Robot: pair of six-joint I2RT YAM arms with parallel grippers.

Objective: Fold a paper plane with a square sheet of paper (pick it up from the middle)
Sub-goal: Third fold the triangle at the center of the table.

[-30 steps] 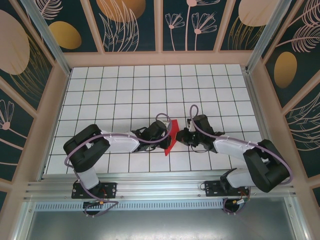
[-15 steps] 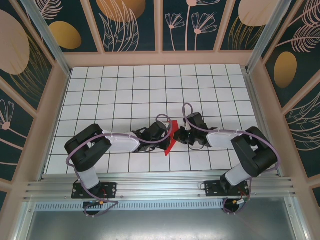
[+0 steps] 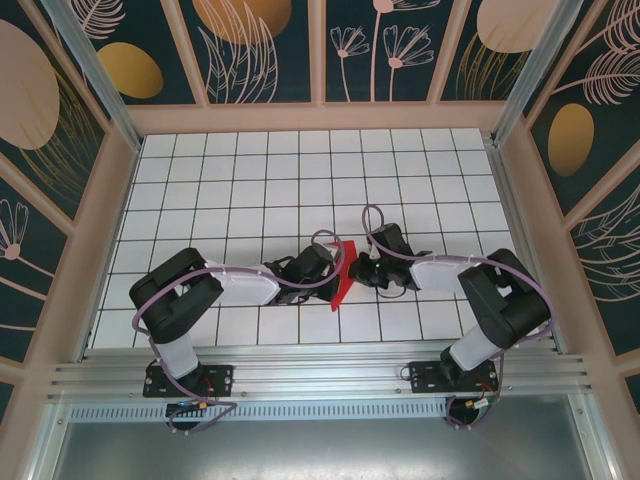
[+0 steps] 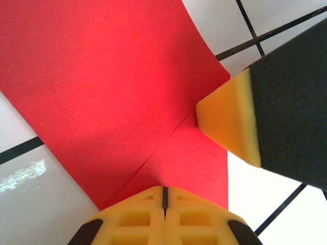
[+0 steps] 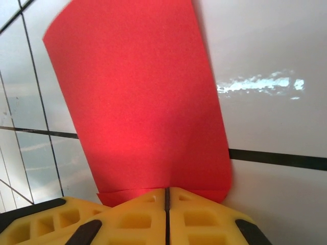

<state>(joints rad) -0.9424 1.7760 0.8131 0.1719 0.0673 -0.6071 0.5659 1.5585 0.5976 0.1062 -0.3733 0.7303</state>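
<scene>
The square sheet of paper (image 3: 342, 278), bright red and folded, lies as a narrow strip between my two grippers near the table's middle. In the left wrist view the sheet (image 4: 112, 87) shows a diagonal fold edge. My left gripper (image 4: 164, 196) is shut, its tips against the sheet's near part, and no paper shows in the slit. A yellow fingertip (image 4: 230, 122) of the right gripper touches the sheet's right edge. In the right wrist view the sheet (image 5: 143, 97) bows up slightly, two layers showing at its near edge. There my right gripper (image 5: 166, 196) is shut, tips on that edge.
The white gridded table (image 3: 250, 180) stretches behind and to both sides of the grippers. Wooden frame posts and patterned panels wall it in on three sides. A metal rail (image 3: 320, 375) carrying the arm bases runs along the near edge.
The right arm has drawn its elbow in to the left, and its gripper has edged closer against the sheet. The left arm and the sheet have stayed put.
</scene>
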